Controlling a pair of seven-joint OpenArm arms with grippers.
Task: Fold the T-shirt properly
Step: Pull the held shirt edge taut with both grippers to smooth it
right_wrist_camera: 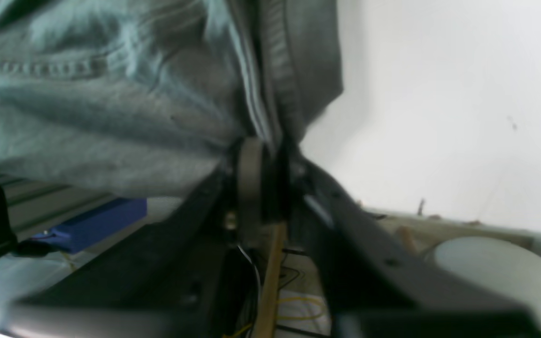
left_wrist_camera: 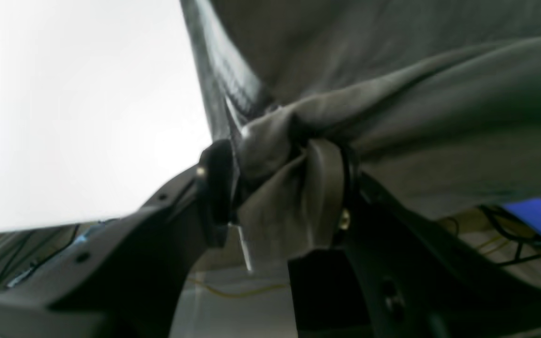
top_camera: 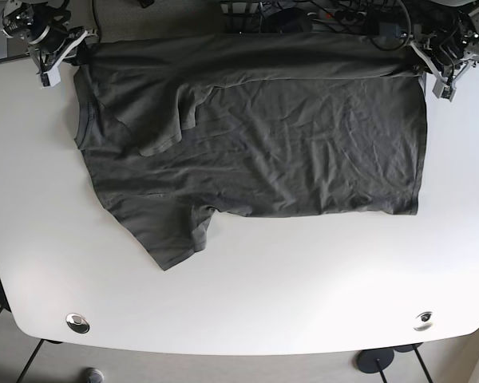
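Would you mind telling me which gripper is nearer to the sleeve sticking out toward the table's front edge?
Right. The right gripper holds the T-shirt at the far corner on the sleeve's side; the left gripper grips the opposite far corner, across the shirt's width.

Bright overhead view, soft and blurred wrist views

The white counter [top_camera: 247, 303] is evenly lit with faint shadows; both wrist views are smeared, with the counter blown out to white and the near tool parts dark and unfocused.

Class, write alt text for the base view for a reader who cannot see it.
A dark grey T-shirt lies spread on a white table, its far edge pinched at both corners by the left gripper and right gripper.
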